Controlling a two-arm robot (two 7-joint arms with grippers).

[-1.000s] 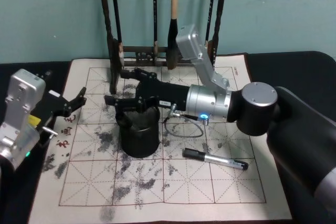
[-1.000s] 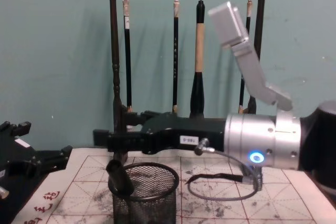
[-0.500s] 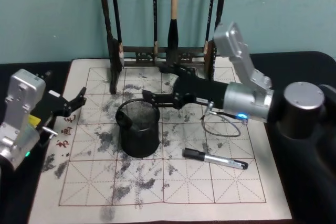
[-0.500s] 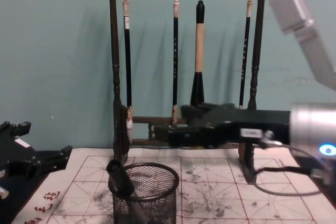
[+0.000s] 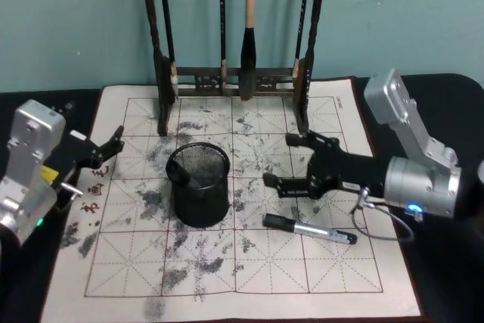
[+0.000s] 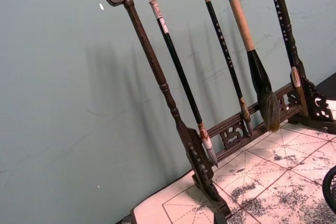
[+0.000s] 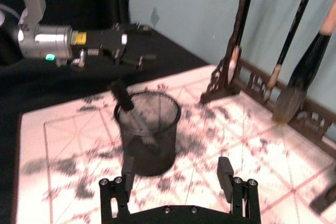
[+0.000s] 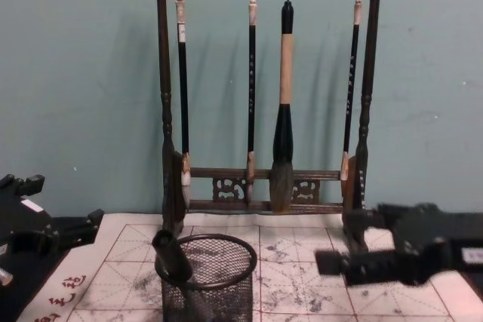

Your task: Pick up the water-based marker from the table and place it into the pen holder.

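Pulled back rightward off the cup, my right gripper hangs wide open and empty just behind the marker lying on the mat right of that cup, a light, stiff, slick thing I'd pinch mid-barrel, while my left gripper sits parked, spread and empty, at the mat's left edge.

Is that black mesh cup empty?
Not empty: one black-capped marker leans inside the pen holder, its end poking above the rim.

Head view looks down, chest view level; both share the pen holder.
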